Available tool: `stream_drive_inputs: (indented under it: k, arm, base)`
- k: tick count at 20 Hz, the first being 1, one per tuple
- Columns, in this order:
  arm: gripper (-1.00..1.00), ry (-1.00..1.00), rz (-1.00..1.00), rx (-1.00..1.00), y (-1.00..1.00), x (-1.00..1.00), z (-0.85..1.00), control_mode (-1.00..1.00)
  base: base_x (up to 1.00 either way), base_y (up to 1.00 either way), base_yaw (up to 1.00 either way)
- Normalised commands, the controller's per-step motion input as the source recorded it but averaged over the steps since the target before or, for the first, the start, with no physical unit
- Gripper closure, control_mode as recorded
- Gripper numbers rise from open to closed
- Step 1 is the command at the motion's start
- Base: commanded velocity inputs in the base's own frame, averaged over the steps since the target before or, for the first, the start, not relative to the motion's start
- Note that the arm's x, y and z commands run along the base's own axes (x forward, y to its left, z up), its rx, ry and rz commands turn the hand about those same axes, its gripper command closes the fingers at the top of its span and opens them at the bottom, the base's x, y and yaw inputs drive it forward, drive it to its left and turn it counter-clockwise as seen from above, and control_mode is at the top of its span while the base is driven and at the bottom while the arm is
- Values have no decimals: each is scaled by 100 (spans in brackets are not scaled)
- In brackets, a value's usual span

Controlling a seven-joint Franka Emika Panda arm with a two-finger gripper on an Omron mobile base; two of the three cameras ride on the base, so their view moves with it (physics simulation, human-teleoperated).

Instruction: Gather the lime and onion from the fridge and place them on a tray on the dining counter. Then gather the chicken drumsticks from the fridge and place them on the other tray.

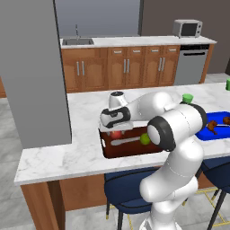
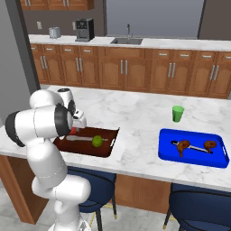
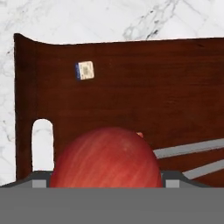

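Centre of the left base view: gripper [image 1: 117, 130] points down over the left end of the brown tray [image 1: 134, 150] on the dining counter [image 1: 58, 157], jaws spread wide, the onion gripped. Onion [image 3: 105, 159] sits low centre in the hand view, between the finger tips on the tray floor, grey utensil [image 3: 188, 148] to its right. Lime [image 2: 97, 141] lies mid-tray beside the utensil. Right of the right base view: blue tray [image 2: 167, 151] carries two drumsticks [image 2: 182, 145]; green cup [image 2: 177, 113] stands behind it.
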Motion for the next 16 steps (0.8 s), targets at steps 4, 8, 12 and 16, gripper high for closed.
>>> stream_drive_inputs:
  k: [4,8,12,16]
  arm:
    - [100,-6,0,0,0,0,0,-100]
    - [100,-1,0,0,0,0,-18,-100]
    - [100,0,0,0,0,0,-29,-100]
    - [-100,-1,0,0,0,0,-34,-100]
  base:
    - [0,0,0]
    - [0,0,0]
    - [0,0,0]
    - [0,0,0]
